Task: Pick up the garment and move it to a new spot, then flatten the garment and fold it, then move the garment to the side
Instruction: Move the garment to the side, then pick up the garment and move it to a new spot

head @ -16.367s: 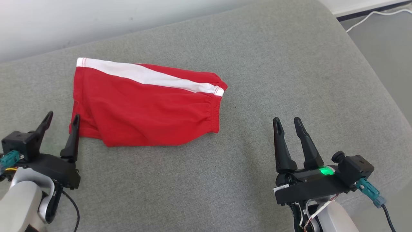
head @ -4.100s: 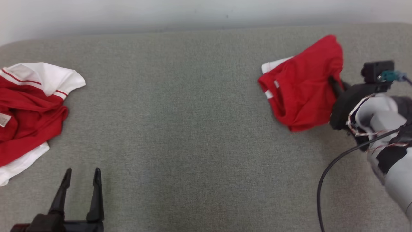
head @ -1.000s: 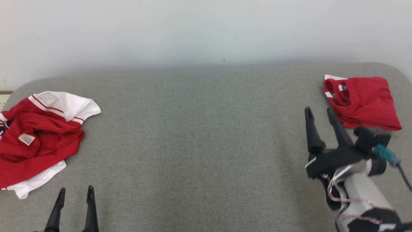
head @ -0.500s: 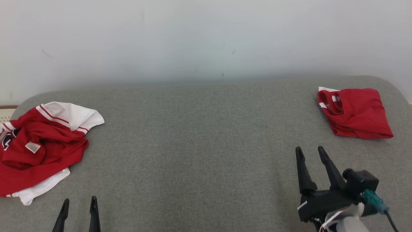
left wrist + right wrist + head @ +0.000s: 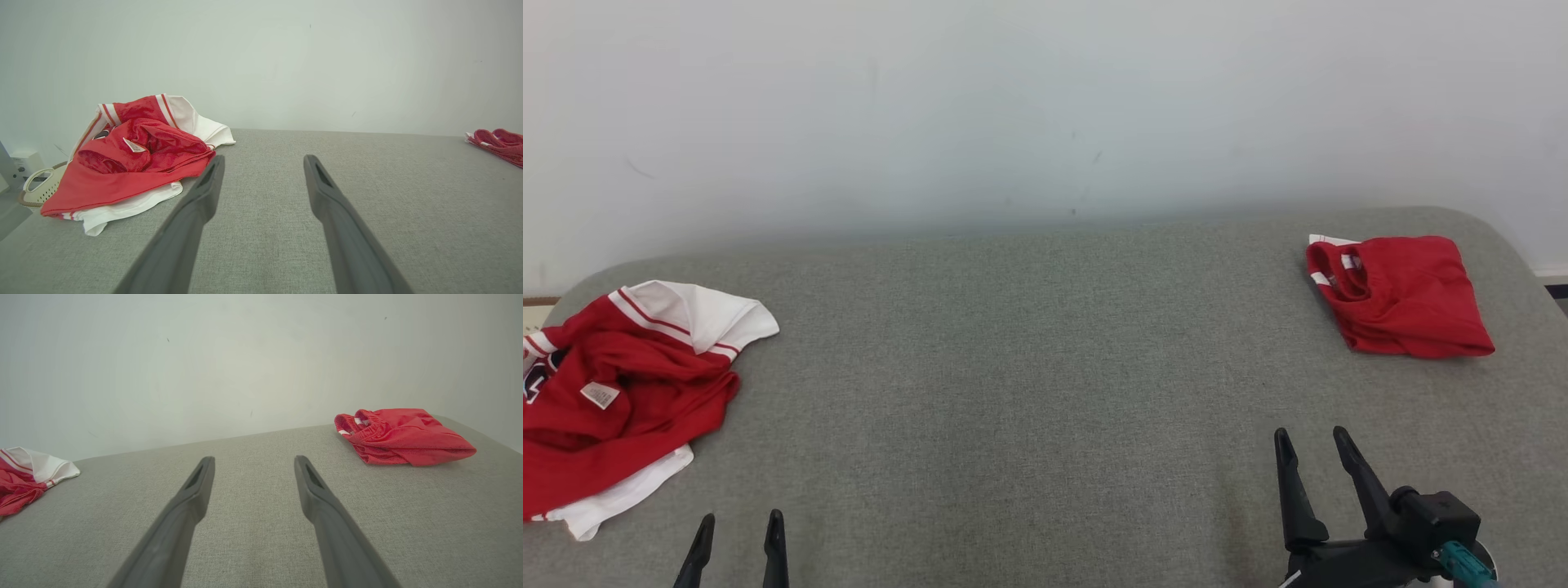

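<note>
The folded red garment (image 5: 1401,296) lies by itself at the far right of the grey cushion (image 5: 1029,384), its elastic waistband (image 5: 354,421) turned toward the middle. It also appears as a red sliver (image 5: 496,143) at the right edge of the left wrist view. My right gripper (image 5: 1311,443) hovers open near the front edge, well short of the garment, with nothing between its fingers (image 5: 314,486). My left gripper (image 5: 739,527) is open at the lower left, also empty.
A crumpled red and white shirt (image 5: 621,384) lies at the cushion's left end, just left of my left gripper (image 5: 263,163). A pale basket (image 5: 39,188) stands beyond the left edge. A white wall (image 5: 1013,106) runs behind the cushion.
My right gripper has pulled back from the folded garment toward the front edge. The head camera has tilted up, showing more wall. The garment stays where it was laid.
</note>
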{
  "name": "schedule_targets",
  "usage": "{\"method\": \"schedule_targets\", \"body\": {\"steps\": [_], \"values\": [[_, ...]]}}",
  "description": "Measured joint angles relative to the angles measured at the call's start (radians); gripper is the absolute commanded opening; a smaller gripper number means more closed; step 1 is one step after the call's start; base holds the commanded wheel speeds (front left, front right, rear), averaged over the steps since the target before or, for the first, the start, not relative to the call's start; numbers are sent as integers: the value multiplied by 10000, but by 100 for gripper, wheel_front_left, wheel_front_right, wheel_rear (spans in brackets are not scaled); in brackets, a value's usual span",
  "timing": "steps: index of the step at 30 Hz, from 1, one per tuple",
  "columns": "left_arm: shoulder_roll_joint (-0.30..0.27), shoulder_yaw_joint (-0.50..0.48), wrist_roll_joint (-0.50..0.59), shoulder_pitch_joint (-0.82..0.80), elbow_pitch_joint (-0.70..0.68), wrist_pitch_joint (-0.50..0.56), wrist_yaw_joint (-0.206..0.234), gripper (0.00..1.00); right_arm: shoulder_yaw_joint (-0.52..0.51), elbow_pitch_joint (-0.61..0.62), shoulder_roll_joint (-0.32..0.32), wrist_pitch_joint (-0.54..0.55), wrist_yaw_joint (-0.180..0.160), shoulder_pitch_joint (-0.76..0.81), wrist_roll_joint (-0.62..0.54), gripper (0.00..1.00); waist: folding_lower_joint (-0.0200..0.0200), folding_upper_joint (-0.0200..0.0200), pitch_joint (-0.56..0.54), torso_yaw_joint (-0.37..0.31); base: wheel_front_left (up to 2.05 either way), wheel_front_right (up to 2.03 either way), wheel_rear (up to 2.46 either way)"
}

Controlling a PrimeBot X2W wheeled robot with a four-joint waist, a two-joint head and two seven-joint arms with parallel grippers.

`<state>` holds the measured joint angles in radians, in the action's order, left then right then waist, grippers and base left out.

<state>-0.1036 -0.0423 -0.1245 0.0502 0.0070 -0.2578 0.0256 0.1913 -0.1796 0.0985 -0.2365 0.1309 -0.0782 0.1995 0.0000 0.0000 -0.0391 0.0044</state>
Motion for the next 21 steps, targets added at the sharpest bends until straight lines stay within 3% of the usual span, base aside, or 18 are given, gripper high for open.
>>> {"method": "schedule_targets", "body": {"steps": [6,21], "values": [[-123,35,-27,3,61,0,-198,100,10,184,-107,81,0,112,-59,100,0,0,-24,-164,0,0,0],[-163,17,-19,-9,86,0,-58,100,-113,188,-144,75,0,160,-61,100,0,0,-12,-104,0,0,0]]}}
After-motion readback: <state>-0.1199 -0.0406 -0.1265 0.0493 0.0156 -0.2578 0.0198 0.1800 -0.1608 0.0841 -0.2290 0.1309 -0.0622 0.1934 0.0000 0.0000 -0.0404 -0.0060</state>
